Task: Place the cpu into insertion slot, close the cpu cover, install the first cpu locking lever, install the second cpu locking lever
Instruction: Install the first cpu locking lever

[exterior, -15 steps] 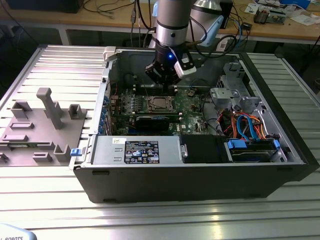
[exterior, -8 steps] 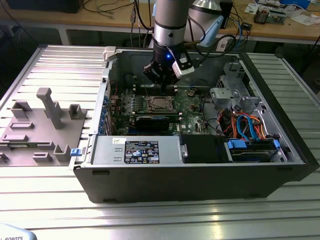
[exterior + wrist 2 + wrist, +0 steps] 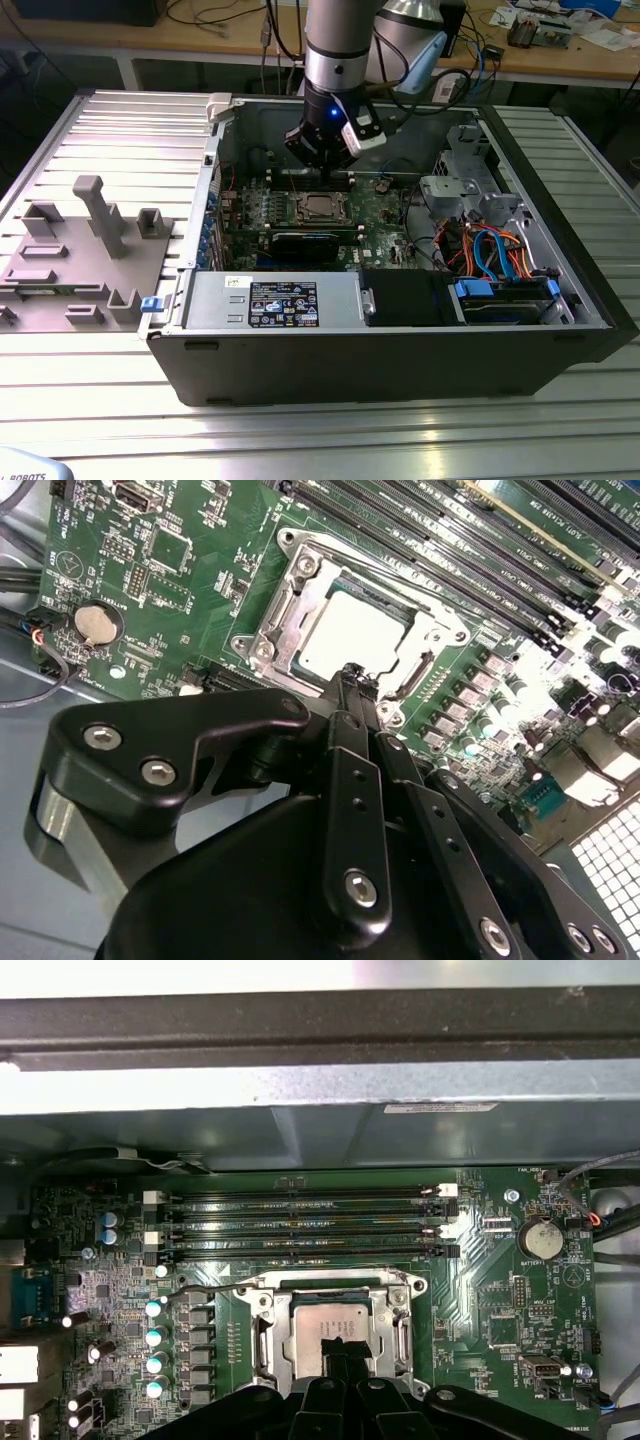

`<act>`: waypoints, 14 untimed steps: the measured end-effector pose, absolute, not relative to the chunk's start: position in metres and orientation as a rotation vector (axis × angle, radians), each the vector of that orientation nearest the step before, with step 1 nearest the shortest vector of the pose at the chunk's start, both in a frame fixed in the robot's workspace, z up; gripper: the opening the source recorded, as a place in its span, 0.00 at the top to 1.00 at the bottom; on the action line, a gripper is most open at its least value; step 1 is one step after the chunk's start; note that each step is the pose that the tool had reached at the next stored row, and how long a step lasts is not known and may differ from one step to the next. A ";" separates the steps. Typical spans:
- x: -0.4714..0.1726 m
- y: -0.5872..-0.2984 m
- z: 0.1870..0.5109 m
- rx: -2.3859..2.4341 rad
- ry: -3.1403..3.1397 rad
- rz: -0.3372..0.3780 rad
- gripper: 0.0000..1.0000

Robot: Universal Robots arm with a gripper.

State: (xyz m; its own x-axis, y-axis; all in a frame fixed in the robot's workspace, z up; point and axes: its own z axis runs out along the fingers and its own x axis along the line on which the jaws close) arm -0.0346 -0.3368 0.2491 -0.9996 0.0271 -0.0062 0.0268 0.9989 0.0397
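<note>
The chip (image 3: pixel 330 1328) was seen already seated in its socket (image 3: pixel 268 1328) under the lowered metal frame (image 3: pixel 415 675), so the lever step was judged in hand, with the gripper (image 3: pixel 355 678) poised just above, fingers pressed together, holding nothing.

One wide camera, two riding close

The exterior view looks down from high in front into the open computer case (image 3: pixel 400 340); both wrist views hover near the motherboard (image 3: pixel 520 1310), sharing the cpu (image 3: pixel 352 630) from opposite sides
</note>
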 end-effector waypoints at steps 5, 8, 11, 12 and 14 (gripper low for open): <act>-0.037 -0.337 0.249 0.042 3.134 0.062 0.89; -0.037 -0.337 0.249 0.042 3.134 0.062 0.89; -0.038 -0.337 0.249 0.042 3.134 0.062 0.89; -0.038 -0.337 0.249 0.042 3.134 0.062 0.89; -0.039 -0.337 0.249 0.042 3.134 0.062 0.89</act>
State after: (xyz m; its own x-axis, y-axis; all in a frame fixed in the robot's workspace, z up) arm -0.0390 -0.3365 0.2491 -0.9996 0.0271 -0.0061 0.0268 0.9989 0.0395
